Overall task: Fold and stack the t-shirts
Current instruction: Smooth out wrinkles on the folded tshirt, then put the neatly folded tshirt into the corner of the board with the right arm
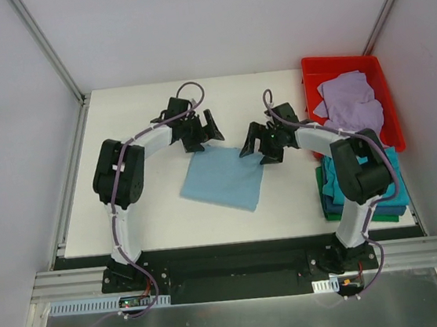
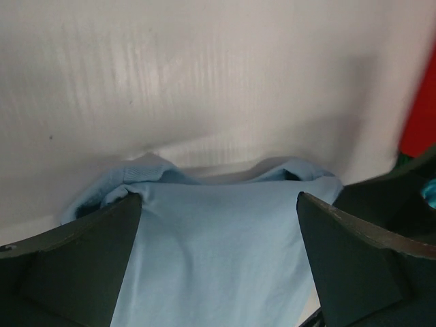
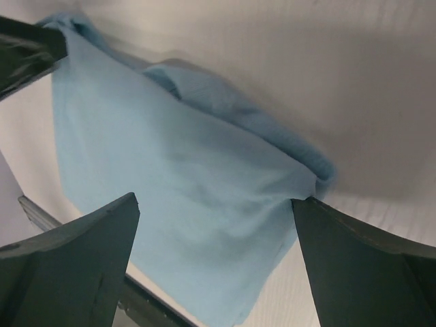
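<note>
Noting a light blue t-shirt (image 1: 222,179) lying folded into a flat square at the middle of the table (image 1: 145,211), not yet on the stack. Seeing the left gripper (image 1: 204,133) and right gripper (image 1: 257,145) hovering over its far edge, fingers spread wide apart, holding nothing. Counting a stack of folded shirts (image 1: 329,190) sitting at the table's right edge, showing teal, blue and green. Finding a lavender shirt (image 1: 350,101) lying crumpled in the red bin (image 1: 309,74), waiting for folding. Judging the right arm (image 1: 361,167), hanging over the stack, as crowding any placing there.
</note>
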Available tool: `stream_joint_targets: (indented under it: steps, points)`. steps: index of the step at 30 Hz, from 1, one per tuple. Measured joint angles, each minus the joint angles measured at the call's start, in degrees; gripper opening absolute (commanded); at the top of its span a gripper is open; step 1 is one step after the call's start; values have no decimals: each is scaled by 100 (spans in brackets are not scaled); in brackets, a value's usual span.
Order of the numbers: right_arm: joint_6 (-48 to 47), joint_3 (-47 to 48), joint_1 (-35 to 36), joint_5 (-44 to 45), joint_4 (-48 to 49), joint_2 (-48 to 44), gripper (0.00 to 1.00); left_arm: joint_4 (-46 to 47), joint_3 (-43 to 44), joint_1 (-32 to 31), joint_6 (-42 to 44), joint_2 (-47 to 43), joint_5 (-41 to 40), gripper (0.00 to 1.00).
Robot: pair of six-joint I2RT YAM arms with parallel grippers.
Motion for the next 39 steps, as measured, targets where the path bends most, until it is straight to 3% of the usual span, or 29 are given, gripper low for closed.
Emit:
stream_joint_targets:
  steps: [4,10,17,23,27,32,35,39]
  points:
    - [31,400,-144,-162,201,584,96,179,166,48,-192,227,-17,98]
    - [61,450,-164,-256,553,728,96,664,-678,59,-365,-221,-433,99]
    - [66,-549,13,39,1005,2,96,800,-2441,48,-509,-1628,-645,99]
    - [-98,-1296,551,415,549,-887,96,527,-3764,-42,-575,-3097,-623,99]
    - [-284,-1331,765,863,-68,-1742,96,221,-3956,-42,-570,-4000,-702,99]
    - [-542,-1322,841,1394,-643,-3615,96,52,-3923,-42,-551,-5134,-1078,99]
    - [-619,-1486,852,1526,-575,-4942,96,-164,-3954,-42,-546,-5869,-1421,99]
    - [-592,-2417,857,2127,-129,-6620,96,-452,-4306,-42,-605,-7031,-1838,99]
